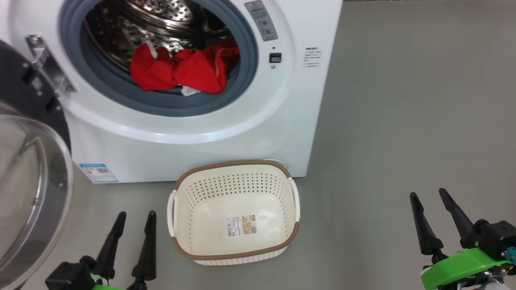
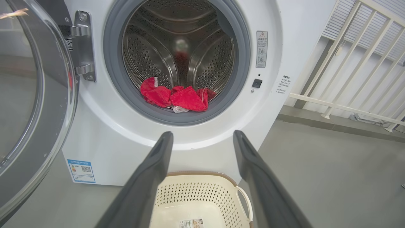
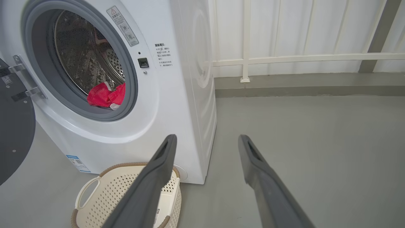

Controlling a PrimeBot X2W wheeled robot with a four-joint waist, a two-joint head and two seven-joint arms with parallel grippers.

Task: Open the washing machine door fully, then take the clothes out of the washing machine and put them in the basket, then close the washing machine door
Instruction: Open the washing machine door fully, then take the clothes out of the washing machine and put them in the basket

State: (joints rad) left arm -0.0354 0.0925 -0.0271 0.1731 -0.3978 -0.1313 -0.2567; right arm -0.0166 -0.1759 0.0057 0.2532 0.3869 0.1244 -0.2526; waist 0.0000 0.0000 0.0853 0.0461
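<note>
The washer (image 1: 181,149) is the biggest thing I have: a white box with a round mouth, a grey rubber gasket (image 1: 246,76) and a perforated steel drum (image 2: 152,47). Its door (image 1: 24,181) stands open at my left, a glossy black frame around a bulging clear glass bowl, cut off by the head view's edge. The left wrist view looks straight down the drum and gives me the chrome hinge (image 2: 80,47). The right wrist view adds the washer's plain side panel and a white railing (image 3: 284,58) beyond it.

The floor (image 1: 403,121) is smooth grey. The basket (image 1: 234,164) stands on it just in front of the washer. It is cream plastic with perforated sides, a brown woven-look rim and white handles, and a sticker (image 1: 241,225) on its bottom.

The clothes (image 1: 177,72) lie crumpled at the drum's front lip, against the gasket. They are bright red with a scrap of white beneath.

Both jaws stand apart, holding nothing. The left fingers (image 1: 112,243) are near the basket — the right fingers (image 1: 423,227) well apart from it. The label print is too small to read.
</note>
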